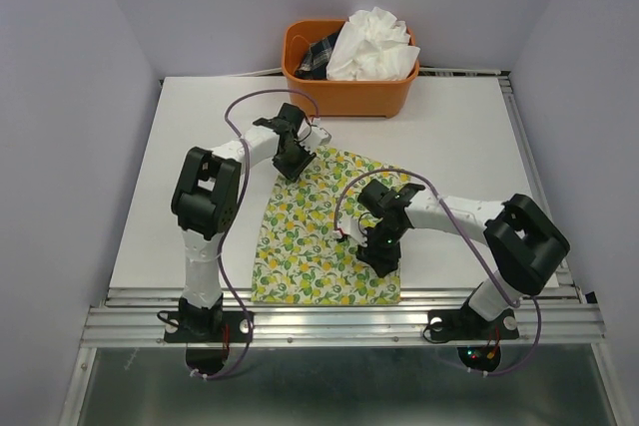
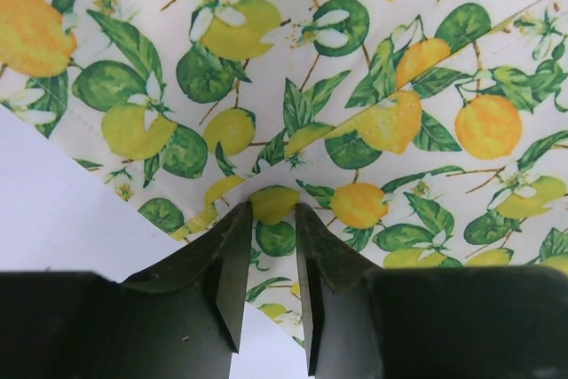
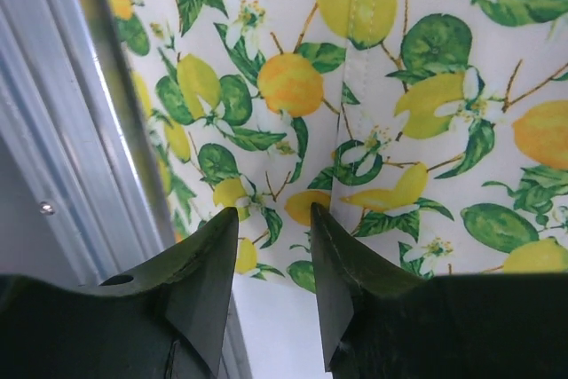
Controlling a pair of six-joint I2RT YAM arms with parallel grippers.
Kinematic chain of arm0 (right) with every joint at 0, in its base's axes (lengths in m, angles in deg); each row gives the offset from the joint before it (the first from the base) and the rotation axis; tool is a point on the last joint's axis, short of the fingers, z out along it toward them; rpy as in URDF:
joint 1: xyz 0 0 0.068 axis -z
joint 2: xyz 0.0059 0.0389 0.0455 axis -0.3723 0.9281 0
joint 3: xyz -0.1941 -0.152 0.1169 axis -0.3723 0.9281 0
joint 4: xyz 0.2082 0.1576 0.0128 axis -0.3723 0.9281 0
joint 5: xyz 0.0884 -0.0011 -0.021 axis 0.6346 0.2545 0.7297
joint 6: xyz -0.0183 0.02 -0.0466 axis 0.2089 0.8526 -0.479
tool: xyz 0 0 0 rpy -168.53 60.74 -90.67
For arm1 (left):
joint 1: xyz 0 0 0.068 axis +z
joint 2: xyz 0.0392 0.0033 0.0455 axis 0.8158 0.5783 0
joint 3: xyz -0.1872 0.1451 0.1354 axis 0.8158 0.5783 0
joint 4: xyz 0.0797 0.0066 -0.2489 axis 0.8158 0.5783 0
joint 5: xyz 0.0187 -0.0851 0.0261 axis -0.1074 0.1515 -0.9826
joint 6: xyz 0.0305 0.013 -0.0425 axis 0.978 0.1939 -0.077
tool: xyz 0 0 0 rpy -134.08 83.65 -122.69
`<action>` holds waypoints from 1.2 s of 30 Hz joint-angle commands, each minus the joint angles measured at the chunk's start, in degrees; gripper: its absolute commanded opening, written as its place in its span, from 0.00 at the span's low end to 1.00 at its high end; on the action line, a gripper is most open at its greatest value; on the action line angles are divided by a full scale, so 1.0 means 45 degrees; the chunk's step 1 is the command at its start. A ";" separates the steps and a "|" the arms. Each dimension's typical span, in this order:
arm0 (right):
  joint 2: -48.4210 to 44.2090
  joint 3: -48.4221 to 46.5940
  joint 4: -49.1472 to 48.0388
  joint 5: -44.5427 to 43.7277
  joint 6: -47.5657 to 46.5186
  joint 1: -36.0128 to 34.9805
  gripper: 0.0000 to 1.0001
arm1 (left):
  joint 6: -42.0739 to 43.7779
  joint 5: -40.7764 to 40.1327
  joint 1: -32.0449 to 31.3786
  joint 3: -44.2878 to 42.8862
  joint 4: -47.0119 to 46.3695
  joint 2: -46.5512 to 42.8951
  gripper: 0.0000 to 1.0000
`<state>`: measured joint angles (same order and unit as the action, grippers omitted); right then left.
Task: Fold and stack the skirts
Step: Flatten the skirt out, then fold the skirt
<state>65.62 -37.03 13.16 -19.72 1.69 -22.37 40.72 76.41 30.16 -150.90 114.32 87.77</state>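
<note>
Cloth printed with lemons and leaves, the lemon-print skirt (image 1: 310, 236) lies spread flat on the white table (image 1: 459, 147) between the arms, its near hem reaching the aluminium rail (image 1: 349, 311). The left gripper (image 2: 272, 210) stands at the skirt's far left corner and the right gripper (image 3: 273, 215) at its near right corner by the rail, each with fingers part-way apart above the cloth just inside its edge, pinching nothing. At the far edge, the orange basket (image 1: 344, 99) holds the plain white crinkly skirt (image 1: 371, 47) beside a dark checked cloth (image 1: 319, 55).
</note>
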 commanded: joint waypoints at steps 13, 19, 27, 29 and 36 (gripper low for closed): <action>-0.1400 -0.3239 -0.1252 -0.0583 0.1216 0.3514 0.46 | 0.0131 0.0879 -0.0490 0.4104 -0.0479 -0.2572 0.36; 0.0221 -0.5331 -0.2539 0.0574 0.2367 0.6447 0.47 | 0.0483 0.1738 -0.0413 0.3617 -0.0791 -0.4035 0.46; 0.1471 -0.5567 -0.5602 0.1161 0.3677 0.7524 0.51 | 0.0326 0.3613 0.1479 0.1100 -0.1574 -0.4296 0.59; 0.2055 -0.5625 -0.5919 0.1277 0.3698 0.7641 0.51 | 0.0462 0.3847 0.1832 -0.0150 -0.1223 -0.3650 0.58; 0.3560 -0.5626 -0.6487 0.0751 0.3873 0.7932 0.51 | 0.0502 0.4764 0.2869 -0.3237 -0.0772 -0.0586 0.56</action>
<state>79.48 -60.62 -11.10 -15.74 17.88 11.92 42.41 93.30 42.18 -160.67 108.46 78.83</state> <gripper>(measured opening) 0.507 0.566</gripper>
